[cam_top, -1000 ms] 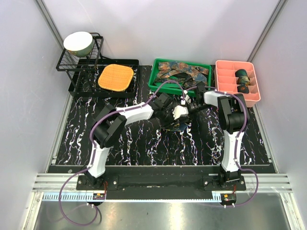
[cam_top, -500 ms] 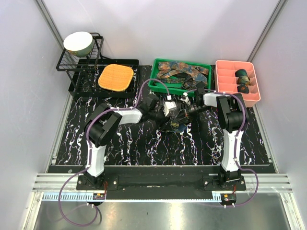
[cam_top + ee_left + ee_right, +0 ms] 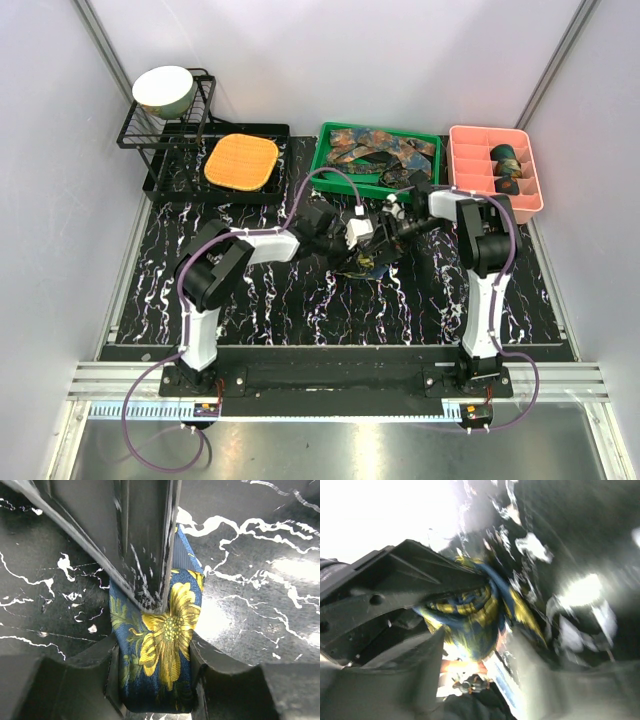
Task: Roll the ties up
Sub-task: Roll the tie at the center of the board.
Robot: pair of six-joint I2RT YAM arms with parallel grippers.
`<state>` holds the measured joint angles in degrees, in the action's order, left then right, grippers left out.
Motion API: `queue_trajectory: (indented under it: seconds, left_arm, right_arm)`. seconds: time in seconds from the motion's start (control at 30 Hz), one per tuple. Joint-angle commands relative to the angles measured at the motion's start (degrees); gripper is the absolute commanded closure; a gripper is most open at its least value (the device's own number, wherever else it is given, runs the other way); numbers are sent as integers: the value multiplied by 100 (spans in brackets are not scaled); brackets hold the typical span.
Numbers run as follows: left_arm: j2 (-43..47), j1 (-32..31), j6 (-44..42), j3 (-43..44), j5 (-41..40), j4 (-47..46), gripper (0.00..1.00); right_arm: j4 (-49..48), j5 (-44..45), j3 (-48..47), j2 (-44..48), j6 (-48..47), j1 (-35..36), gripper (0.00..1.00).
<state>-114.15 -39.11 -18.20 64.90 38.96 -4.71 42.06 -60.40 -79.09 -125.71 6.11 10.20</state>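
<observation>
A blue tie with yellow flowers lies bunched on the black marbled mat between both arms. In the left wrist view the tie fills the gap between my left gripper fingers and touches both, so that gripper is shut on it. A dark finger of the right gripper presses onto the fabric from above. In the blurred right wrist view my right gripper has its fingers apart, with the bundled tie at their mouth. From above, the left gripper and right gripper meet over the tie.
A green tray behind the grippers holds several loose ties. A pink divided box at back right holds rolled ties. An orange pad and a black rack with a bowl stand at back left.
The left gripper drew back to the left, then came back right onto the tie. The right gripper stayed over the tie, and its fingers stand apart now.
</observation>
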Motion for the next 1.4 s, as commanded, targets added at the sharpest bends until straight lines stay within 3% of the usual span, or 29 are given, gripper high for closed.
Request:
queue_trajectory:
  seconds: [0.0,0.13,0.17,0.47,0.7,0.97,1.13,1.37]
  left_arm:
    - [-309,-184,-536,-40,-1241,1480,100]
    - [-459,-237,-702,13,-1391,1657,100]
    - [-477,-272,-720,13,-1435,1658,100]
    - [-617,-369,-914,172,-1567,1860,100]
    - [-679,-378,-896,172,-1523,1851,100]
    - [-653,-378,-967,57,-1462,1895,100]
    - [-705,-378,-914,145,-1461,1930,100]
    - [-723,-386,-861,137,-1540,1904,100]
  right_arm:
    - [854,591,-19,950,-277,-596,24]
    - [927,1212,350,1356,-294,-853,2]
    - [892,1311,481,1356,-286,-853,0]
    - [-171,1479,1096,829,478,-721,0]
    - [-2725,943,1923,715,1568,-361,0]
    - [-4406,188,2354,1013,1823,-316,2]
    - [-4549,-261,2565,1224,2043,-229,6]
    - [-4356,-332,2934,1470,2718,-220,4]
